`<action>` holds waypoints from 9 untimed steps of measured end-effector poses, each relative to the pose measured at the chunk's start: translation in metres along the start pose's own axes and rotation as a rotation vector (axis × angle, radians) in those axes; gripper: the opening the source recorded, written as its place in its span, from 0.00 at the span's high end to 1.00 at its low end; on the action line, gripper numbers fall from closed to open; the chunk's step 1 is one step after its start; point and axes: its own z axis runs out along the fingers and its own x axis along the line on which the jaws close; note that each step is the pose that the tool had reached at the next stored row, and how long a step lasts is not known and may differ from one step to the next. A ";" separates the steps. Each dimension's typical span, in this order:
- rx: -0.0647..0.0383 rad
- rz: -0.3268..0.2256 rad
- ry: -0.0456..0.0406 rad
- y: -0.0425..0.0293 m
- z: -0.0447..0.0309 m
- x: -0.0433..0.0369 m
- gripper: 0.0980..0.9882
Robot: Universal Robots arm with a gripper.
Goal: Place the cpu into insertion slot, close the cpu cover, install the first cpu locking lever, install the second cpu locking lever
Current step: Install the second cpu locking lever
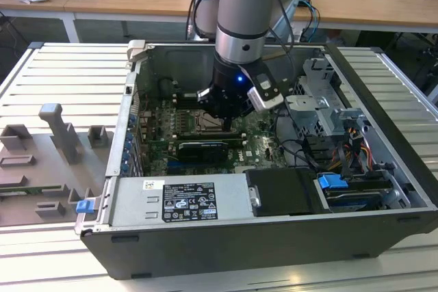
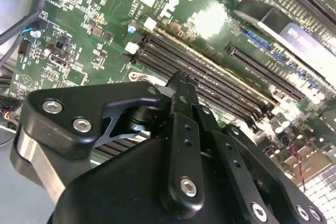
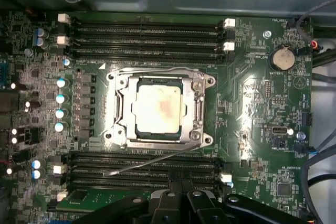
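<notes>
The cpu [image 3: 159, 107] sits seated in the insertion slot [image 3: 124, 121], at the middle of the green motherboard [image 3: 252, 103], with its pale metallic top facing up. The cpu cover [image 3: 198, 103] lies flat over the slot, its grey frame surrounding the chip so that the top shows through the central window.

Largest item: the open computer case [image 1: 383, 94] lies on a slatted grey table [image 1: 75, 73], with the motherboard on its floor. A grey power supply box [image 1: 185, 200] with a white label occupies the near wall of the case in the exterior view. The robot arm [image 1: 250, 5] descends into the case from above, over the board.

Long black memory slots [image 3: 147, 38] run on both sides of the socket. One thin locking lever [image 3: 152, 162] stands free of its latch, angled out across the memory slots on the gripper's side of the socket. A second lever wire [image 3: 142, 70] runs along the opposite edge of the socket.

The gripper [image 2: 181, 85] hangs just above the memory slots beside the socket. Its fingers [image 2: 182, 114] are pressed together with nothing between them. A round coin cell [image 3: 282, 57] sits near a board corner.
</notes>
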 end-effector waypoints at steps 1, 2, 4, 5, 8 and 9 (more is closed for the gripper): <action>0.000 0.000 0.0000 -0.0020 0.0000 0.0001 0.99; 0.000 0.000 0.0000 -0.0038 0.0000 0.0001 0.99; 0.000 0.000 0.0000 -0.0056 -0.0001 0.0002 0.99; 0.000 0.000 0.0000 -0.0066 -0.0001 0.0003 0.99; 0.000 0.000 0.0000 -0.0080 -0.0001 0.0003 0.99; 0.000 0.000 0.0000 -0.0084 -0.0001 0.0003 0.99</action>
